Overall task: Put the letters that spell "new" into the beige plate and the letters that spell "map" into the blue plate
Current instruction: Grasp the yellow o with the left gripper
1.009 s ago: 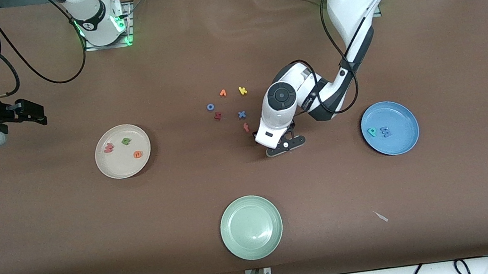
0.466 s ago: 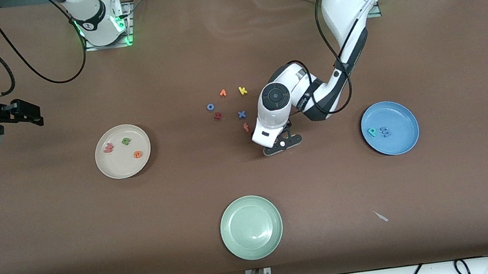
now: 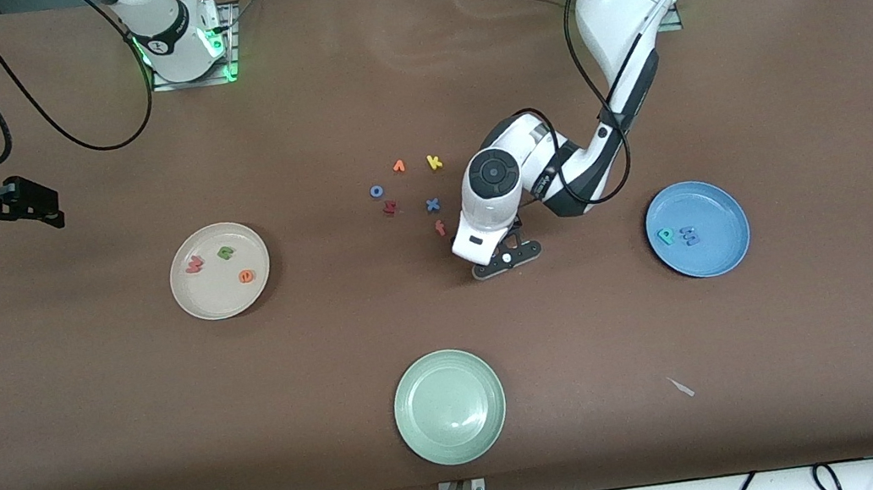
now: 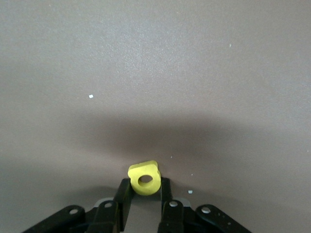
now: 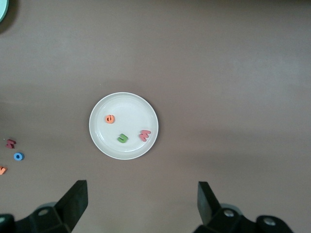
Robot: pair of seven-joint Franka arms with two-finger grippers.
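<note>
I see n, e, w in the beige plate [image 3: 219, 271]. My left pincer [image 4: 145, 206] pinches the yellow a [image 4: 144, 178], bound for the blue plate [image 3: 697, 229]; right pincer [image 5: 141, 201] waits wide.

The beige plate [image 3: 219, 271] holds the green n [image 3: 226, 253] at about 12 o'clock, the pinkish-red w [image 3: 194, 265] at 9 and the orange e [image 3: 247, 276] at 4. The blue plate [image 3: 697, 229] holds the teal p [image 3: 665, 235] and blue m [image 3: 688, 234] (side by side, near its centre). The yellow a [image 4: 144, 178] is pinched upright in the left gripper [image 4: 145, 206], low at the bench.
</note>
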